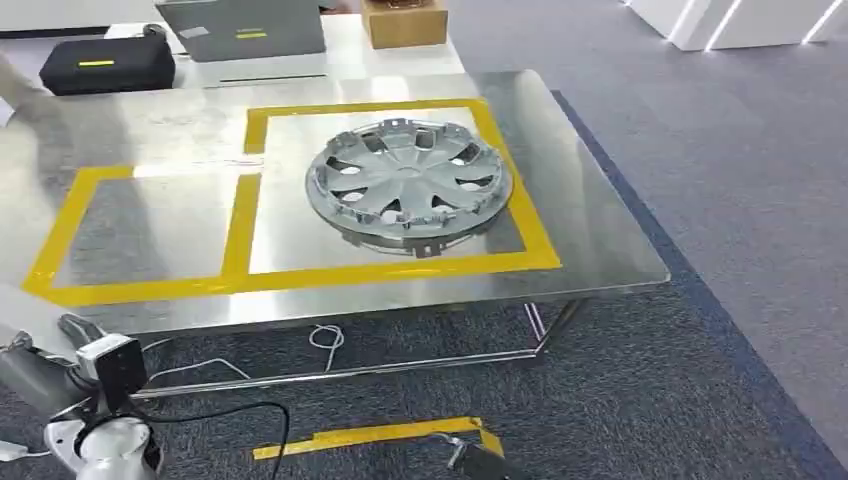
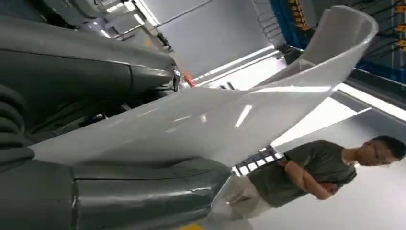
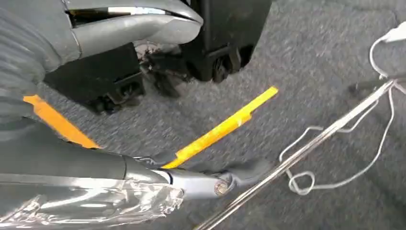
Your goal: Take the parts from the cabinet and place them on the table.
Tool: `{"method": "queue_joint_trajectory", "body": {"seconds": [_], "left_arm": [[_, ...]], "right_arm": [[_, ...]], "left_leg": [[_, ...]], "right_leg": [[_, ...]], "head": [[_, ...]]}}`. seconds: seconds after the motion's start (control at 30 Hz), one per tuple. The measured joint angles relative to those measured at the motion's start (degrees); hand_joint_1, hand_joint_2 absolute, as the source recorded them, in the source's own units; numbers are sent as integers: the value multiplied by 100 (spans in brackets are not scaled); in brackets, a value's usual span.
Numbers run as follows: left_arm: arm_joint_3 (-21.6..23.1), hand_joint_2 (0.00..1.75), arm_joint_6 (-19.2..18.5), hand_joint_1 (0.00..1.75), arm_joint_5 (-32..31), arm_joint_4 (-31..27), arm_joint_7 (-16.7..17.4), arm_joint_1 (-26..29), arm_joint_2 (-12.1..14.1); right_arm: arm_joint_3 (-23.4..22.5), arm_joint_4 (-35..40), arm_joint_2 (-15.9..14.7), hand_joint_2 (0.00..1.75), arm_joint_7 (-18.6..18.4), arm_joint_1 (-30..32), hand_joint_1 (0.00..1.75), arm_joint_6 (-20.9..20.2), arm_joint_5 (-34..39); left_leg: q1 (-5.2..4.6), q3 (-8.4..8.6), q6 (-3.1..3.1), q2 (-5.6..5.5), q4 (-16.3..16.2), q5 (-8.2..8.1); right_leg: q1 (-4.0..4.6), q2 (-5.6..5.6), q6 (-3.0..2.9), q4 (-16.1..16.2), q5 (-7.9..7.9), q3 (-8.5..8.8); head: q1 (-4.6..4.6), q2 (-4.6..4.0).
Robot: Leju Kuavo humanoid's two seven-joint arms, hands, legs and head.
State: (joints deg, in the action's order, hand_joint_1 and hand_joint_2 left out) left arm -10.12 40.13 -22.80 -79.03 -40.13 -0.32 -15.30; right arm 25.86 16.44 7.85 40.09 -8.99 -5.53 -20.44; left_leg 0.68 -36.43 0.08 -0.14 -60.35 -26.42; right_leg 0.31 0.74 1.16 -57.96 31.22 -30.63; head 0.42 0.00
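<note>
Our left robot hand (image 2: 95,143) is clamped on a long, glossy white curved plastic panel (image 2: 249,110), thumb on one face and darker fingers on the other, with the panel's far end sweeping away from the wrist. Our right robot hand (image 3: 119,158) hangs low over the grey carpet with nothing in it — its thumb and fingers lie well apart.

Ahead of us stands the polished steel desk (image 1: 600,230), marked with two boxes of yellow tape. A silver spoked plastic wheel cover (image 1: 408,185) already lies flat inside the right-hand box. The left-hand taped box (image 1: 140,240) looks like the natural place for the panel we carry.

To do this well, we judge the panel should be carried level over the desk edge, its long free end kept away from the wheel cover, then lowered inside the tape before the fingers let go. A loose white cable (image 1: 325,345) lies on the carpet by the desk's steel leg frame — worth minding as we step closer. A person in a dark shirt (image 2: 311,167) stands nearby, arms folded.
</note>
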Motion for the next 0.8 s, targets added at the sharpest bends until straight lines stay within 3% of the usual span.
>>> {"method": "queue_joint_trajectory", "body": {"seconds": [0.07,0.1,0.13,0.17,0.2,0.3,0.37,0.4,0.43,0.47,0.8], "left_arm": [[7,175,-2,175,-9,-48,0,1,-9],[7,175,-2,175,-11,-66,0,3,-9],[9,175,-2,175,-22,-77,0,4,-9],[9,175,0,175,-59,-99,0,11,-11],[11,175,-2,175,-94,-147,0,22,-11],[15,175,0,175,-138,-277,0,49,-11],[15,175,-2,175,-138,-354,0,66,-11],[15,175,0,175,-138,-392,0,75,-11],[15,175,-2,175,-138,-428,0,82,-11],[17,175,-2,175,-138,-465,0,89,-11],[26,175,0,175,-31,-774,0,189,-13]], "right_arm": [[9,0,0,175,2,0,0,-2,-2],[9,0,0,175,2,-5,0,-2,0],[13,0,0,175,2,-4,0,-2,0],[13,0,0,175,2,-3,0,0,2],[15,0,0,175,0,-3,0,0,2],[15,0,0,175,2,0,0,2,13],[17,0,0,175,2,4,0,2,22],[17,0,0,175,2,6,0,2,22],[17,0,0,175,2,11,0,2,22],[20,0,0,175,2,13,0,2,22],[22,0,0,175,2,30,0,4,44]], "left_leg": [[33,56,76,-5,48,31],[-2,55,74,-10,34,19],[-3,69,70,-10,22,-5],[-15,79,64,-19,42,-1],[-14,77,64,-19,41,-2],[-20,78,78,-18,42,-29],[-30,77,92,-17,41,-42],[-38,76,93,-17,39,-45],[-40,81,93,-15,40,-46],[-39,83,94,-15,41,-45],[-17,132,85,-15,55,-39]], "right_leg": [[-11,-18,66,-53,55,24],[1,-23,75,-181,97,-19],[5,-9,-50,-122,-219,4],[7,-15,-127,-145,-128,16],[7,-17,-155,-126,-144,19],[7,-17,-143,-98,-145,32],[5,-21,-141,7,-62,91],[-4,-27,-109,110,32,145],[-19,-29,35,115,-5,159],[-22,-31,71,122,17,156],[-6,-31,74,118,16,145]], "head": [[0,0],[19,0],[33,0],[9,0],[31,0],[20,0],[26,0],[28,0],[15,0],[28,0],[22,0]]}}
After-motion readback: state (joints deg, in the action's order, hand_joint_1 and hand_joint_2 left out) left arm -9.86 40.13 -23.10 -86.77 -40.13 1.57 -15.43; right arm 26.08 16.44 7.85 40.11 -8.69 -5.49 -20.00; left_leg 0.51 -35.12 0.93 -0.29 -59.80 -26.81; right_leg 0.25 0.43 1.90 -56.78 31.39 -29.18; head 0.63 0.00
